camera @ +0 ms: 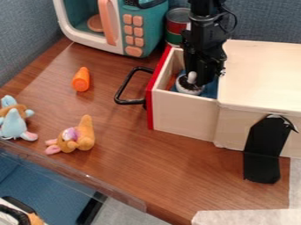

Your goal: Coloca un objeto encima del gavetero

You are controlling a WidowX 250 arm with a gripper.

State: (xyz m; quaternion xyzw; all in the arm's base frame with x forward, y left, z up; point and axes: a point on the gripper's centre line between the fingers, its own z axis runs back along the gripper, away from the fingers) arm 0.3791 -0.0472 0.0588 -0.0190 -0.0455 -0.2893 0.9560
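The drawer unit (pixel 264 72) stands at the right, with a cream-coloured top. Its drawer (pixel 185 114) is pulled out to the left and has a red front and a black handle. My gripper (pixel 197 83) hangs down inside the drawer, at a small round object (pixel 189 90) that is white with a dark top and a pale knob. Part of that object is hidden by the gripper, and I cannot tell whether it is held. Something blue lies in the drawer around it.
A toy microwave (pixel 138 30) and a can (pixel 177 22) stand behind the drawer. An orange toy (pixel 82 79) lies left of the handle. Two plush toys, one brown (pixel 79 137) and one light blue (pixel 13 123), lie near the front left edge.
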